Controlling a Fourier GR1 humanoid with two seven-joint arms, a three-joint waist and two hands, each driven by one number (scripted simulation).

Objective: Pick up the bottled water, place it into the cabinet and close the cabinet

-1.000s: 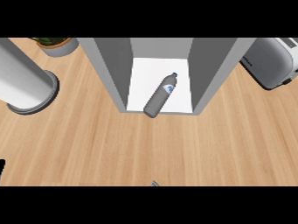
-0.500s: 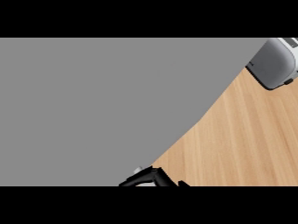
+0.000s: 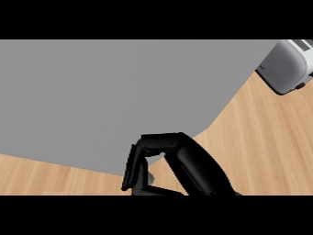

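Toaster (image 3: 291, 65) cut by right edge; cabinet interior behind grey door (image 3: 104, 96).

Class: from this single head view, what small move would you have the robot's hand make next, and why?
Probably keep pushing the grey cabinet door onward. It fills most of the view, slanted across the counter, so it looks mid-swing, and the hand sits at its lower edge.

Four things, one of each kind.
One grey cabinet door (image 3: 104, 96) fills most of the view, one white toaster (image 3: 291, 64) sits at the upper right, one black robot hand (image 3: 186, 167) shows at the bottom, and one wooden surface (image 3: 281, 147) lies beneath.
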